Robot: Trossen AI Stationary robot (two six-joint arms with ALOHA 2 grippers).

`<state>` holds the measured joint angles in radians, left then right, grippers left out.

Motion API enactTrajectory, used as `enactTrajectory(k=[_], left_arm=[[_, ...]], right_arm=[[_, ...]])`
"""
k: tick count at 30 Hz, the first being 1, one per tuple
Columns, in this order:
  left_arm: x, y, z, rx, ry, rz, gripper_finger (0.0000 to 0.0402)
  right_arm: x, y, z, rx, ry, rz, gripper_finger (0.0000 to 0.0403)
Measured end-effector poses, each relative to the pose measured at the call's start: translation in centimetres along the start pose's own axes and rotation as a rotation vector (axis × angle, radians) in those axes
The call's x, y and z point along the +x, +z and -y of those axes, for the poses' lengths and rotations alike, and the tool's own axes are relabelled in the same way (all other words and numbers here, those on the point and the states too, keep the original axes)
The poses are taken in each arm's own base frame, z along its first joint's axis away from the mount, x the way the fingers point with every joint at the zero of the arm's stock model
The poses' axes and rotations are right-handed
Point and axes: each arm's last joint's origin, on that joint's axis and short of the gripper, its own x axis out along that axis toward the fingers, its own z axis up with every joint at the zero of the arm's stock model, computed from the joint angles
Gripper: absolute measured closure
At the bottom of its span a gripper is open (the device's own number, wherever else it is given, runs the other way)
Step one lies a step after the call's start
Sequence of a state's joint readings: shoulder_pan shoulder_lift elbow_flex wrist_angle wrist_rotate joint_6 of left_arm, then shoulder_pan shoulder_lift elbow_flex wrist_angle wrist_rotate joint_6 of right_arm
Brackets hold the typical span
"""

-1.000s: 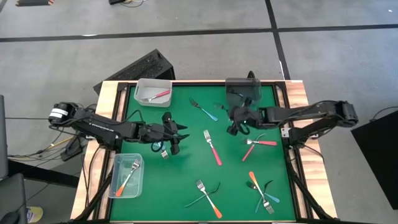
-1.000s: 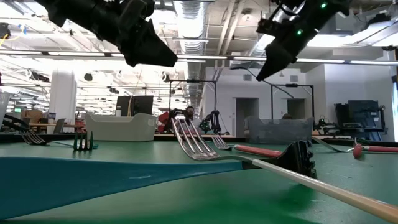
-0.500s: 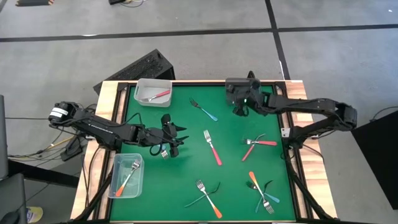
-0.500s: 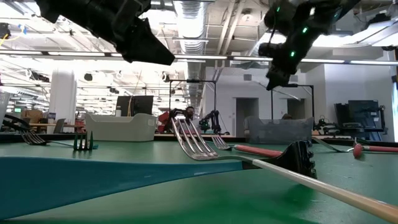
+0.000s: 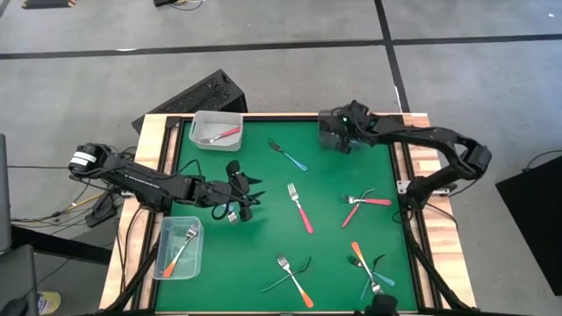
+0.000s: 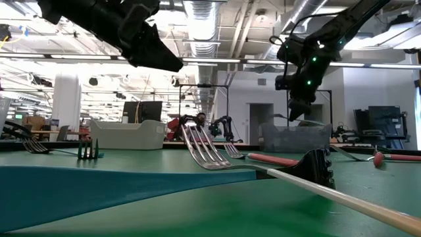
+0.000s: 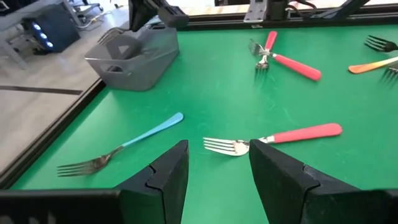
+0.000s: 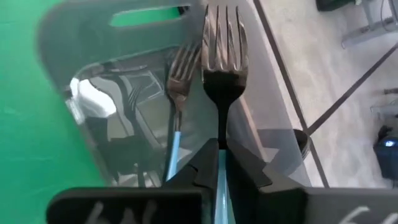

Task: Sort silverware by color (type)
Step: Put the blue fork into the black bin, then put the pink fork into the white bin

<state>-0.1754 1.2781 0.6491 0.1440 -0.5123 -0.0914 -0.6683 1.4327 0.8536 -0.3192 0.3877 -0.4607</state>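
My right gripper [image 5: 339,140] is shut on a blue-handled fork [image 8: 221,56] and hovers over the dark grey bin [image 5: 332,118] at the table's far edge. Another blue-handled fork [image 8: 176,118] lies inside that bin. My left gripper [image 5: 246,191] is open and empty above the mat at left of centre; a fork [image 5: 232,216] lies just near of it. In the left wrist view a blue fork [image 7: 121,148] and a red fork [image 7: 273,137] lie flat on the mat ahead of its fingers [image 7: 217,149]. My right gripper pinches the fork's blue handle [image 8: 221,163] just behind the metal neck, between its two fingers. The fork runs along the fingers, with its tines pointing out ahead of them. It is lifted clear, above the open grey bin.
A whitish bin [image 5: 216,129] at the far left holds a red utensil. A clear bin [image 5: 180,247] at the near left holds an orange fork. Red, orange and blue forks [image 5: 300,208] [image 5: 364,202] [image 5: 294,281] [image 5: 371,270] lie scattered on the green mat.
My right gripper has carried the blue fork from the middle right of the mat toward the table's far edge. It now stands over the grey bin, still shut on the fork.
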Motion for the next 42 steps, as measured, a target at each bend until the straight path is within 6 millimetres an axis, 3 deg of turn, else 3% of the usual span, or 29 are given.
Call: enactTrajectory(k=[10,19,26,36,42], left_arm=[[0.0,-0.2,-0.2,-0.035,0.065,-0.017,0.0245],[0.0,-0.2,-0.5,0.001,0.152,-0.007,0.0245],[0.0,-0.1,-0.5,-0.004,0.159,-0.003,0.0245],[-0.1,-0.3,-0.5,-0.048,0.152,-0.013,0.0245],[0.1,-0.2,-0.9,-0.053,0.169,-0.012,0.0245]], right_arm=[[0.7,0.0,-0.1,0.108,-0.005,-0.005,0.0289],[-2.4,0.7,-0.8,0.350,0.084,0.086,0.0260],[-5.2,1.5,-3.6,0.348,0.236,0.140,0.0269],[-8.4,2.6,-9.3,0.319,0.395,0.193,0.0271],[-10.1,2.2,-11.7,0.333,0.464,0.163,0.0271]])
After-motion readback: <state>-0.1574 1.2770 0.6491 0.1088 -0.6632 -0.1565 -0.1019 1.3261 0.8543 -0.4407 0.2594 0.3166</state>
